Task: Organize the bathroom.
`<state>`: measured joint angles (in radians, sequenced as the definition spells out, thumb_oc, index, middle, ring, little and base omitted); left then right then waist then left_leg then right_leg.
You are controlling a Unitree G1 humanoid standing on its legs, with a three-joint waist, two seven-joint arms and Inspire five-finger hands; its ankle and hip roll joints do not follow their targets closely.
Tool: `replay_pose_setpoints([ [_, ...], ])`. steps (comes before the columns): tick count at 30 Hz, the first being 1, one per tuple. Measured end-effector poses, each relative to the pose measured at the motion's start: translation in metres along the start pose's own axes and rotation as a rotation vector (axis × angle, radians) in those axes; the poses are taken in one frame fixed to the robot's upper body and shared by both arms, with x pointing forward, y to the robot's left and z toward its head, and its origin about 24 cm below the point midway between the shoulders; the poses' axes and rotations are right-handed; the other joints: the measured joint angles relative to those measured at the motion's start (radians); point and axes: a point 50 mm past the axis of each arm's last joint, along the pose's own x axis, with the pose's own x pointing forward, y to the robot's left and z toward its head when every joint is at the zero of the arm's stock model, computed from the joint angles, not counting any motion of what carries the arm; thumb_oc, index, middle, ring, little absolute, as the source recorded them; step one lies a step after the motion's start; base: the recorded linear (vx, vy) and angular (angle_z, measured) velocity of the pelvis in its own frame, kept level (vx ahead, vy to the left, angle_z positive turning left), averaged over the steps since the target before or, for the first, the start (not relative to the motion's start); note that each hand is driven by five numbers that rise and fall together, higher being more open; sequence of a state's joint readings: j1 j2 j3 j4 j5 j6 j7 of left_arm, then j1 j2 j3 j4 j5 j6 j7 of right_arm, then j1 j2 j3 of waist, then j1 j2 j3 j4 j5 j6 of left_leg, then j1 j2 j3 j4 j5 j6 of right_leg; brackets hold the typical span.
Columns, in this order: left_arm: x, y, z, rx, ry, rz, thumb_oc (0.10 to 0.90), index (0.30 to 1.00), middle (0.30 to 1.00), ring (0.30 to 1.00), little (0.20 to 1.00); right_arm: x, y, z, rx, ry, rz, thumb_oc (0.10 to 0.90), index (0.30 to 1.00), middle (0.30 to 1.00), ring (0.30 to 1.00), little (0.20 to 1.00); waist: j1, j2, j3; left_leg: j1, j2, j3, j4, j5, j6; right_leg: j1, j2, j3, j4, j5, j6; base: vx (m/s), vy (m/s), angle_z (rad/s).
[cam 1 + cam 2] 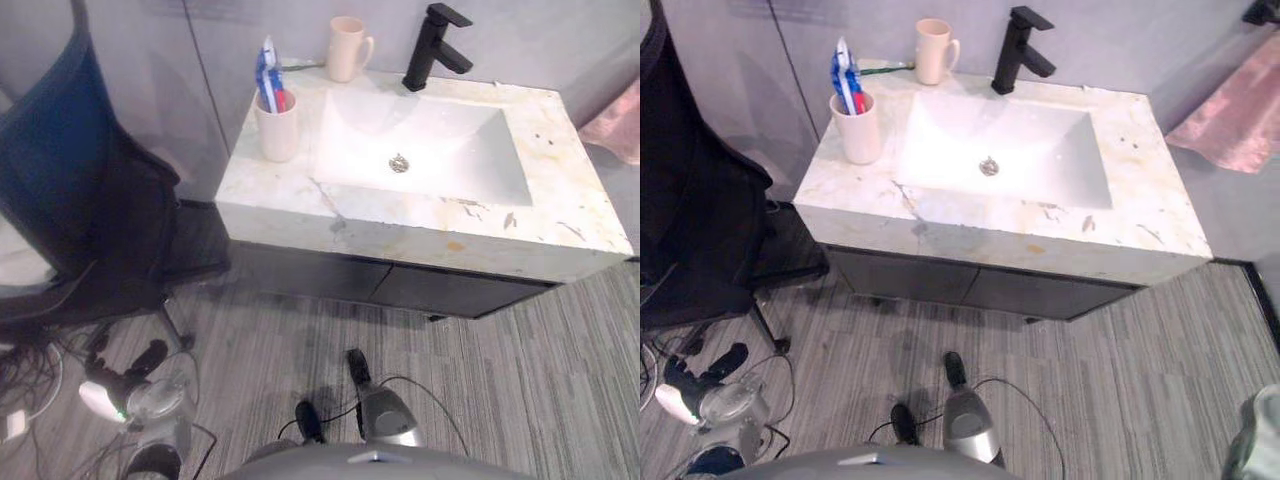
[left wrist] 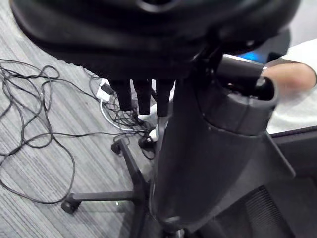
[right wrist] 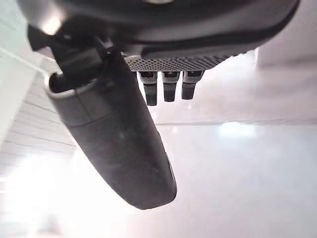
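Observation:
A marble vanity top [image 1: 560, 215] holds a white sink basin [image 1: 440, 150] with a black faucet [image 1: 432, 45] at its back. At the basin's left stands a pale cup [image 1: 279, 128] holding a blue toothpaste tube and toothbrushes [image 1: 269, 80]. A beige mug [image 1: 347, 48] sits at the back, and a green toothbrush [image 1: 885, 68] lies beside it. My left hand [image 2: 143, 96] hangs low by the floor at the lower left [image 1: 125, 385], fingers straight and empty. My right hand [image 3: 166, 84] also hangs open, holding nothing. Both hands are well away from the vanity.
A dark office chair [image 1: 70, 200] stands left of the vanity, its wheeled base [image 2: 99, 196] among loose cables [image 2: 39, 134]. A pink towel [image 1: 1230, 120] hangs at the right. A person's arm [image 2: 290, 74] shows beyond the chair. Grey striped flooring [image 1: 520, 380] lies before the cabinet.

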<state>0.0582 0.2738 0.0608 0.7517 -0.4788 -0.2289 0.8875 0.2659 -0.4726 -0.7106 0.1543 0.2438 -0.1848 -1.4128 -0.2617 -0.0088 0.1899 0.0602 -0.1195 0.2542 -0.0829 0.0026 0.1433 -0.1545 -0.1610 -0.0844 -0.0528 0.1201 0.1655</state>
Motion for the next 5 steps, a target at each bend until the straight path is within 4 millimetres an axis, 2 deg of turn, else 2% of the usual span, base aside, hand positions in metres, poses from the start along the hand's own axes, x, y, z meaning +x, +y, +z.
replay_pose_setpoints([
  [2, 0.003, 0.008, -0.009, 0.035, 0.033, 0.021, 0.8, 0.9, 0.9, 0.9, 0.9, -0.014, -0.011, -0.029, -0.102, 0.052, 0.065, 0.8, 0.9, 0.9, 0.9, 0.9, 0.012, 0.003, 0.005, 0.0, 0.014, 0.038, 0.0, 0.0, -0.001, -0.001, -0.016, -0.049, 0.009, 0.003, 0.005, -0.2, 0.059, -0.68],
  [4, 0.006, 0.019, -0.026, 0.121, 0.09, 0.017, 0.8, 0.9, 0.9, 0.9, 0.9, -0.046, -0.027, -0.072, -0.292, 0.13, 0.238, 0.8, 0.9, 0.9, 0.9, 0.9, 0.013, 0.005, 0.005, -0.001, 0.039, 0.072, -0.001, 0.003, -0.01, 0.02, -0.027, -0.08, 0.037, 0.006, 0.009, -0.21, 0.07, -0.55],
  [5, 0.006, 0.02, -0.032, 0.149, 0.109, 0.002, 0.8, 0.9, 0.9, 0.9, 0.9, -0.061, -0.035, -0.084, -0.347, 0.154, 0.307, 0.8, 0.9, 0.9, 0.9, 0.9, 0.013, 0.006, 0.006, -0.002, 0.047, 0.081, -0.003, 0.002, -0.012, 0.025, -0.03, -0.084, 0.054, 0.005, 0.008, -0.13, 0.064, -0.26],
])
